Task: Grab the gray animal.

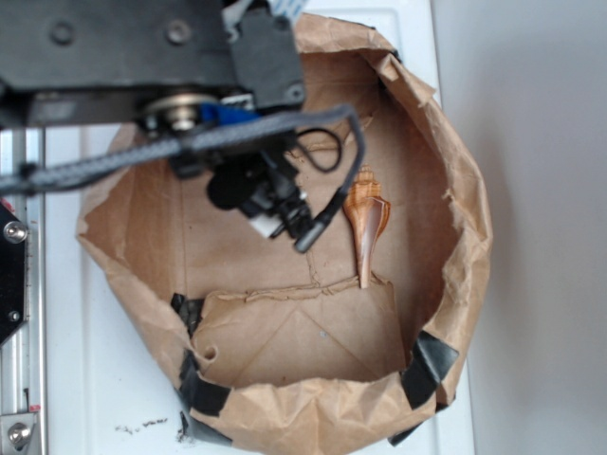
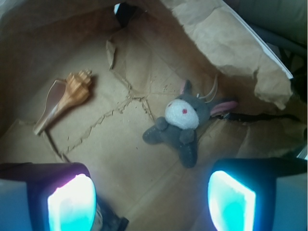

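The gray animal [image 2: 182, 124] is a small plush with pink-lined ears, a white muzzle and a red nose. It lies on the brown paper floor in the wrist view, a little above and between my fingers. My gripper [image 2: 151, 202] is open and empty, its two fingertips [image 2: 71, 204] wide apart, hovering above the floor short of the toy. In the exterior view my gripper [image 1: 275, 213] hangs inside the paper bag [image 1: 455, 190] and the arm hides the toy.
A brown spiral seashell [image 2: 67, 96] lies left of the toy; it also shows in the exterior view [image 1: 368, 220]. The bag's crumpled paper walls [image 2: 231, 43] rise all around, held with black tape [image 1: 429, 368]. A white surface [image 1: 104, 379] lies under the bag.
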Controlling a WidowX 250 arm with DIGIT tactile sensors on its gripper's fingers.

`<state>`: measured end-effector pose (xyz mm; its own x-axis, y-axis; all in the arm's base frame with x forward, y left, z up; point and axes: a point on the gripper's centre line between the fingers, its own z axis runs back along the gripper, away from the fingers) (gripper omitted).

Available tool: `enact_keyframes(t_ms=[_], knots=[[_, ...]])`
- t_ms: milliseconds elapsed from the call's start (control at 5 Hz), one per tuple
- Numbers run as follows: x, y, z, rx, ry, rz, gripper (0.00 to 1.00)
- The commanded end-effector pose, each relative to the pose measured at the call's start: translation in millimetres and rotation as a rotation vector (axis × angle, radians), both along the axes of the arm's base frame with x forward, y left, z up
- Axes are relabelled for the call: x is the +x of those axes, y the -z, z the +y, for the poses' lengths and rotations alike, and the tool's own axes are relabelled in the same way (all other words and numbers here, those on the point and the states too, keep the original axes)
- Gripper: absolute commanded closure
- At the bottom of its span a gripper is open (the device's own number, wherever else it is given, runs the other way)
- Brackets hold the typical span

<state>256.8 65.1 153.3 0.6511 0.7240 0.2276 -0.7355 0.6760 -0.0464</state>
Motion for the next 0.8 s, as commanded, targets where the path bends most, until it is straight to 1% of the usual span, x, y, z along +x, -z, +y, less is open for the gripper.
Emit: enact_keyframes(t_ms=[0,200,400,600], knots=[[34.0,10.9,4.8,0.021,-0.127,-0.045,0.0],[34.9,25.1,8.2,0.011,-0.17,-0.039,0.0],[9.2,40.2,15.2,0.049,-0.155,-0.054,0.0],[1.5,48.9,20.4,0.078,-0.137,-0.057,0.0]])
